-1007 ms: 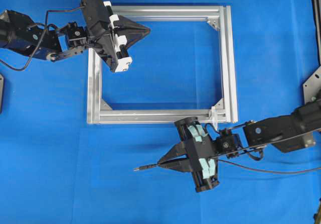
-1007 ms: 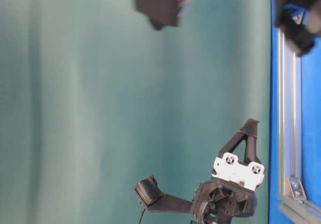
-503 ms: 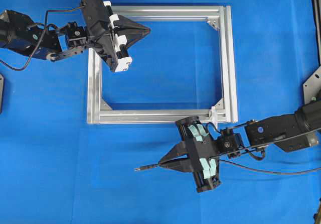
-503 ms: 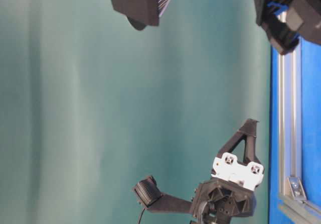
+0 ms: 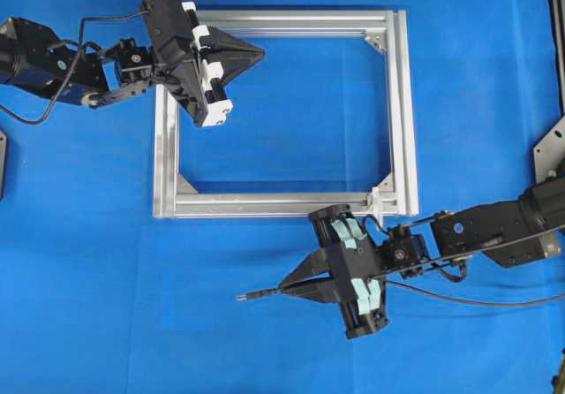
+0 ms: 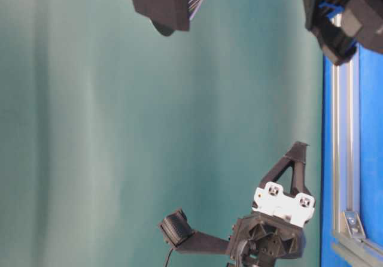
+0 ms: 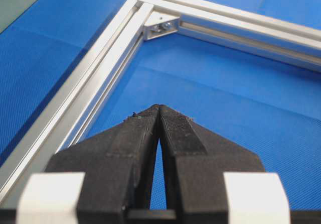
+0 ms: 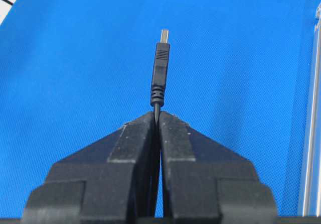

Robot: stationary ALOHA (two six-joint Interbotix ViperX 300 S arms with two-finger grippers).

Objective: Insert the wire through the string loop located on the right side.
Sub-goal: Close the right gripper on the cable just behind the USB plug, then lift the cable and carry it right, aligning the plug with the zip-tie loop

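Note:
My right gripper (image 5: 284, 289) (image 8: 158, 114) is shut on the thin black wire (image 8: 160, 78), just behind its plug, which sticks out past the fingertips and points left over the blue mat (image 5: 252, 296). The wire trails away to the right (image 5: 494, 302). The small white string loop (image 5: 377, 197) stands at the lower right corner of the silver frame (image 5: 402, 102), a little above and right of this gripper. My left gripper (image 5: 260, 55) (image 7: 159, 107) is shut with nothing in it, hovering over the frame's upper left corner.
The aluminium frame lies flat on the blue mat, with triangular brackets in its corners (image 7: 161, 27). The right arm's black cables run beside the wire (image 5: 415, 270). A grey mount sits at the right edge (image 5: 552, 151). The table-level view shows mostly green backdrop (image 6: 90, 129).
The overhead view shows almost no motion in either arm. In the table-level view the dark parts at the top have shifted left since the earliest picture.

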